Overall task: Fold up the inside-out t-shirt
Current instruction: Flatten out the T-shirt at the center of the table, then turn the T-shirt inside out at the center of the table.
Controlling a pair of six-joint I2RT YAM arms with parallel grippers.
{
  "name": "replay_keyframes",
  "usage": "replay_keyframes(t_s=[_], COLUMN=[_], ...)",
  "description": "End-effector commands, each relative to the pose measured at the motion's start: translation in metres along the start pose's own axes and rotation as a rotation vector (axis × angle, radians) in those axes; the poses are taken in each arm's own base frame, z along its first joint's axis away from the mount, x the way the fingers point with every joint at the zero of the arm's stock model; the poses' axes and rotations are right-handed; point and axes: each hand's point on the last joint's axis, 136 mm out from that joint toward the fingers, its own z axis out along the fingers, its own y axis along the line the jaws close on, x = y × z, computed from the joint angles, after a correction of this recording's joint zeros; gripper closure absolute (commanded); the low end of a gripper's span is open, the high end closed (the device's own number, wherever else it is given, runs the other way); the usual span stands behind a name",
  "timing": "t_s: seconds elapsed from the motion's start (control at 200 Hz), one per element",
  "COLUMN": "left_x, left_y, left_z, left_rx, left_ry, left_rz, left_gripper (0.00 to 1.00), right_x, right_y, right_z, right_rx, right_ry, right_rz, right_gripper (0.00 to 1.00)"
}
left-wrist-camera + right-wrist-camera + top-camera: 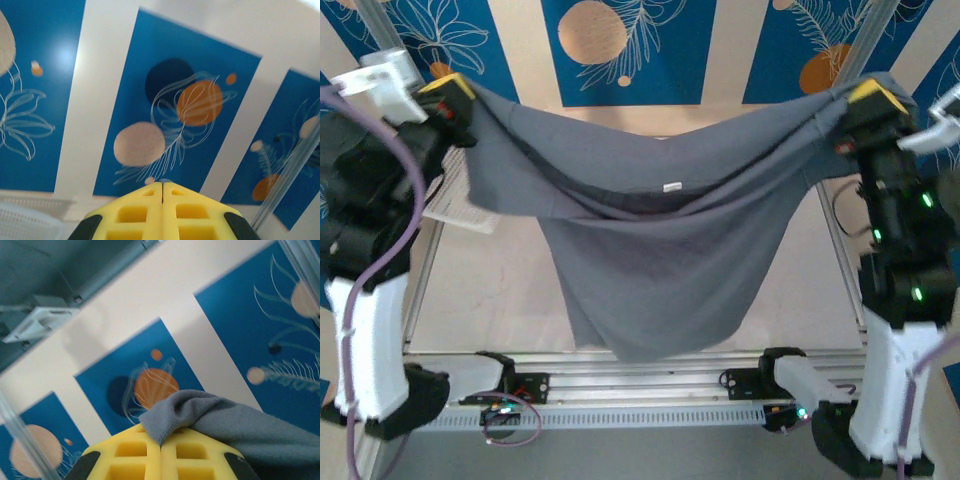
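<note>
The inside-out t-shirt (660, 260) is showing plain slate grey; the wall (630, 85) is wearing blue panels with seemingly leafy orange motifs.

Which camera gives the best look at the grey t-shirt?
The top external view: the t-shirt hangs nearly whole between the left gripper and right gripper. The right wrist view gives a bunched corner at its fingers.

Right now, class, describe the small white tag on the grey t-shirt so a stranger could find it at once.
Find the grey t-shirt hanging between the left gripper and right gripper. Midway across, below its sagging top edge, sits the white tag, the only white mark on otherwise plain grey cloth.
</note>
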Motion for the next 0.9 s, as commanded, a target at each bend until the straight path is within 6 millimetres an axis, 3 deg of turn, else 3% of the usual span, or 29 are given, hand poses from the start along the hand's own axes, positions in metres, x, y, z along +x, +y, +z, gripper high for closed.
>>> replay_keyframes(t_s=[0.0,0.15,0.175,0.195,0.235,0.27,0.315,0.375,0.51,0.65,0.775,0.895], left_x=[0.043,0.136,0.151,0.162,0.184,0.199,0.215,0.221,0.215,0.215,0.239,0.287], left_y=[0.023,0.075,0.083,0.09,0.103,0.113,0.118,0.118,0.1,0.056,-0.002,-0.053], left_z=[0.058,0.154,0.17,0.182,0.204,0.218,0.229,0.233,0.214,0.166,0.102,0.033], left_rx=[-0.086,-0.193,-0.203,-0.21,-0.225,-0.233,-0.211,-0.177,-0.081,0.078,0.269,0.457], left_ry=[0.112,0.304,0.323,0.336,0.361,0.386,0.42,0.437,0.396,0.39,0.416,0.471], left_rz=[0.008,-0.092,-0.102,-0.108,-0.111,-0.109,-0.121,-0.14,-0.163,-0.162,-0.083,0.063], left_gripper=[1.0,1.0,1.0,0.99,0.73,0.47,0.23,0.11,0.08,0.07,0.07,0.07], right_x=[0.08,0.179,0.194,0.206,0.226,0.241,0.251,0.258,0.264,0.284,0.335,0.399], right_y=[-0.065,-0.145,-0.158,-0.166,-0.181,-0.193,-0.201,-0.201,-0.195,-0.188,-0.185,-0.171], right_z=[0.068,0.145,0.155,0.163,0.176,0.182,0.185,0.185,0.166,0.116,0.043,-0.046], right_rx=[0.158,0.272,0.289,0.295,0.304,0.331,0.352,0.336,0.3,0.325,0.4,0.441], right_ry=[0.208,0.433,0.469,0.497,0.56,0.617,0.675,0.725,0.76,0.808,0.912,1.103], right_rz=[0.017,0.095,0.121,0.135,0.162,0.193,0.22,0.217,0.233,0.317,0.377,0.323], right_gripper=[1.0,1.0,0.93,0.81,0.45,0.24,0.13,0.08,0.08,0.09,0.09,0.1])
